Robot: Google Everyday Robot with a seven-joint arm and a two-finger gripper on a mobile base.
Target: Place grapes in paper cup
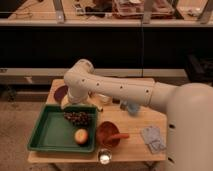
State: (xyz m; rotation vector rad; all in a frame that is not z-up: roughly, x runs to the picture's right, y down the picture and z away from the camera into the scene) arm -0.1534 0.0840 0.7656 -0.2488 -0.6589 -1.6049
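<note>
Dim room, dark shelving (100, 47) at the back, wooden counter (134, 125) up front carrying everything. Green tray (42, 135) on its near-left part, used as the anchor for places below.

Grapes (77, 118) lying inside the tray by its back edge, not lifted yet. Apple (81, 136) in the tray too, just in front of the bunch. Hand (76, 106) hanging over the tray's back rim, just above the grapes, spread wide and empty as far as can be judged. Paper cup (103, 99) just past the tray's back-right corner, tucked under the arm (120, 90).

Risks, purely guessing:
- Could pinch only a few berries and tear them off, thanks to a loose, lumpy cluster.
- Could nudge the apple going down.
- Could clip the cup with that fat arm on the swing over and tip it.
- Small cup mouth as well, hence a fair chance of spilling half the bunch over the rim.

Hard to make out:
- Tip of the hand set against the light wood behind the grapes.
- Cup only partly showing.
- Purple bowl (60, 92) behind the tray's back-left corner, half covered by the arm.
</note>
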